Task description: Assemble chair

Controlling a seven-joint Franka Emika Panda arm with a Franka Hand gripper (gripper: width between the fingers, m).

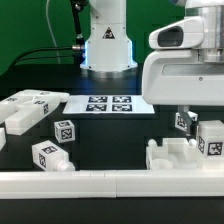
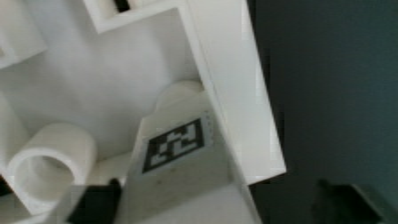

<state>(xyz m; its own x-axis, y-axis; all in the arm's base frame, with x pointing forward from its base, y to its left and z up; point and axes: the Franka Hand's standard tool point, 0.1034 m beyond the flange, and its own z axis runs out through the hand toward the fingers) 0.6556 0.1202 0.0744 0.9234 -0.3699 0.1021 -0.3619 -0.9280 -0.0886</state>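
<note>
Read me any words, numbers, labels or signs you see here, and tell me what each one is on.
No readable words, numbers or brand names anywhere.
On the marker board: four black-and-white square tags, patterns only, no letters.
On the chair parts: similar square tags, no text; the close-up tag in the wrist view likewise.

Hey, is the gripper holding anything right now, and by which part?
Nothing is held, as far as shows: the gripper has its jaws open astride a tagged chair part, with a gap on one side.
</note>
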